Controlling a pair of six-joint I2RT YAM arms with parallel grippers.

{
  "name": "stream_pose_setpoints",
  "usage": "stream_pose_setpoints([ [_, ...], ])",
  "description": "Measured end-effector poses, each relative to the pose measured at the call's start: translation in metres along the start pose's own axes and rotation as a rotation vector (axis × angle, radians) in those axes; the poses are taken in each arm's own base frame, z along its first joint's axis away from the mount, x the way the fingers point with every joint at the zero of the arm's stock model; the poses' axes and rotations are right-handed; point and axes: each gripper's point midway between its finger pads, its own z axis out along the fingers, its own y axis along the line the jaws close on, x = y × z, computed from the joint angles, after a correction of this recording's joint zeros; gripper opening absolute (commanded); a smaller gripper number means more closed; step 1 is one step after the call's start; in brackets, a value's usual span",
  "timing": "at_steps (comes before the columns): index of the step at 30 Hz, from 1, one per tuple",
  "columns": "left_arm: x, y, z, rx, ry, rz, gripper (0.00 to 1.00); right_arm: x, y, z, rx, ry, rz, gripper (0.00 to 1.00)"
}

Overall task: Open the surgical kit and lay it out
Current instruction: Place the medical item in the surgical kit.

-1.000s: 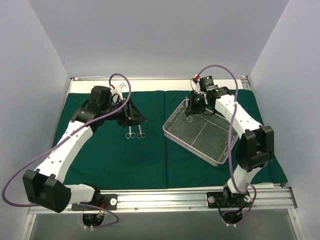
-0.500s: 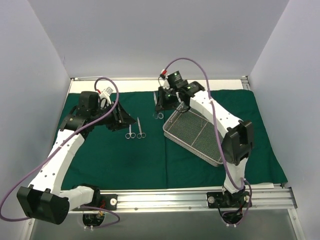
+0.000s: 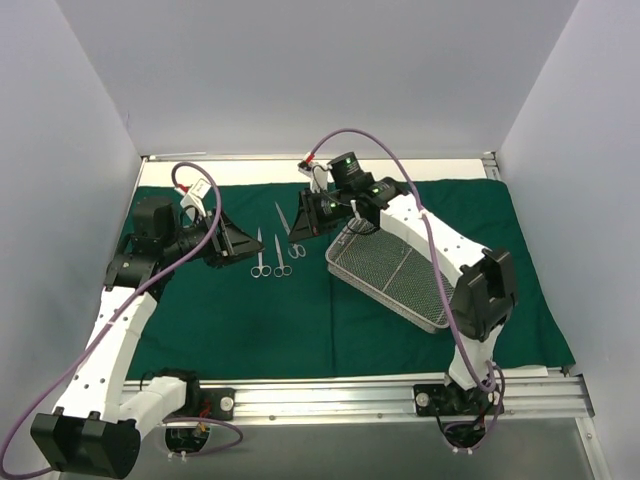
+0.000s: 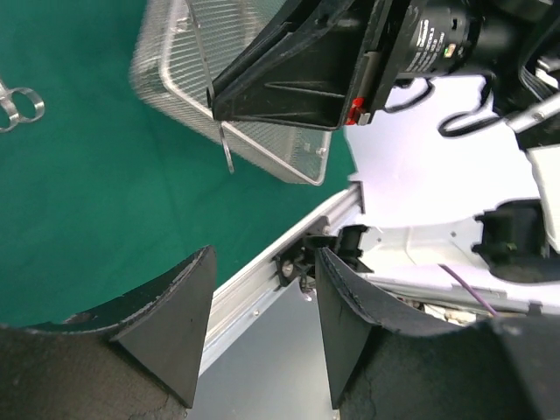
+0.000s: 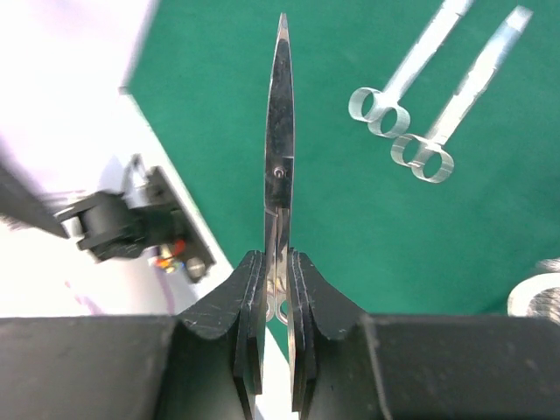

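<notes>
The green cloth (image 3: 250, 320) lies spread flat on the table (image 3: 450, 170). It fills most of the middle of the top view. The tray (image 3: 392, 272) sits on the cloth, just right of the middle, turned at a slant.

The first scissors (image 3: 260, 252) and the second scissors (image 3: 282, 254) lie side by side on the cloth, left of the middle. They are close but not touching. Their tips point to the top of the frame and their rings to the bottom.

The right tool (image 3: 303, 222) is above the cloth at the upper middle, between the second scissors and the tray. It holds the third scissors (image 3: 288, 228). In the right wrist view its two fingers (image 5: 249, 297) are pinched narrow on these scissors, just above the rings. The blades are shut and the tip points to the top of the frame. The other two scissors show at the upper right of that view, flat on the cloth.

The left tool (image 3: 235, 245) is at the left of the top view, near the first scissors but apart from it. In the left wrist view its fingers (image 4: 179, 315) stand wide apart at the bottom with nothing between them. The tray shows at the top left of that view. I cannot tell if the third scissors touch the cloth.
</notes>
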Motion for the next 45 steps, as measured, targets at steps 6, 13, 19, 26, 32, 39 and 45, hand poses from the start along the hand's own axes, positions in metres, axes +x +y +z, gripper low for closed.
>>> stream_pose_setpoints([
  [6, -0.002, -0.025, -0.005, 0.136, -0.022, 0.079, 0.59, -0.01, 0.051, -0.031, -0.175, -0.049, -0.046, 0.0],
  [13, -0.009, -0.029, -0.006, 0.141, -0.053, 0.101, 0.59, -0.024, 0.065, -0.047, -0.152, -0.089, -0.04, 0.0],
  [19, -0.026, -0.001, -0.021, -0.144, -0.127, 0.041, 0.58, -0.038, 0.022, -0.012, 0.079, -0.114, 0.082, 0.0],
  [26, -0.026, 0.017, -0.041, -0.313, -0.145, 0.052, 0.58, -0.012, -0.047, 0.059, 0.359, -0.038, 0.217, 0.0],
  [32, -0.019, 0.024, -0.044, -0.341, -0.133, 0.04, 0.58, 0.01, -0.083, 0.1, 0.488, 0.022, 0.248, 0.0],
  [39, -0.01, 0.028, -0.044, -0.336, -0.114, 0.027, 0.58, 0.018, -0.102, 0.121, 0.552, 0.049, 0.264, 0.0],
  [45, -0.007, 0.029, -0.041, -0.321, -0.095, 0.016, 0.58, 0.02, -0.11, 0.129, 0.574, 0.059, 0.266, 0.0],
])
